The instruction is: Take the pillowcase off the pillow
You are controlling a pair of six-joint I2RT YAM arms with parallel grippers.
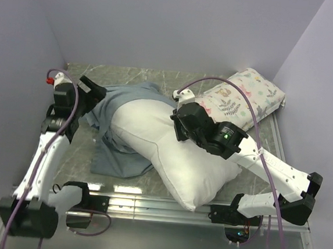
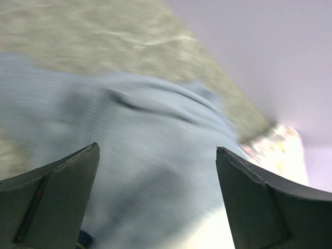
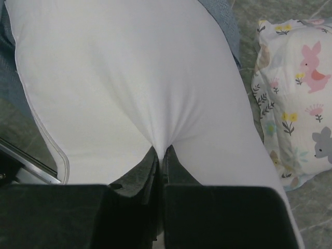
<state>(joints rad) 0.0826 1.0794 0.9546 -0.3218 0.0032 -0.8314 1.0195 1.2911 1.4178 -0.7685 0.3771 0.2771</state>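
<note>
The plain white pillow (image 1: pixel 154 136) lies diagonally across the marble table (image 1: pixel 159 77), mostly bare, with the pillowcase (image 1: pixel 115 158), grey-blue side out, bunched around its far left end and trailing onto the tabletop. A small animal-print pillow (image 1: pixel 246 96) sits in the far right corner. My right gripper (image 3: pixel 162 153) has its fingers pressed together on a pinch of the pillow's fabric; my left gripper (image 2: pixel 156 148) hangs over the pillowcase, fingers spread wide.

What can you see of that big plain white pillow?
The pillow is plump, soft, plain white with a piped seam. It lies diagonally on the marble table, its near corner reaching the front rail. Its far left end sits in the bunched grey-blue pillowcase. The right arm's jaws are shut on a pinch of its fabric.
</note>
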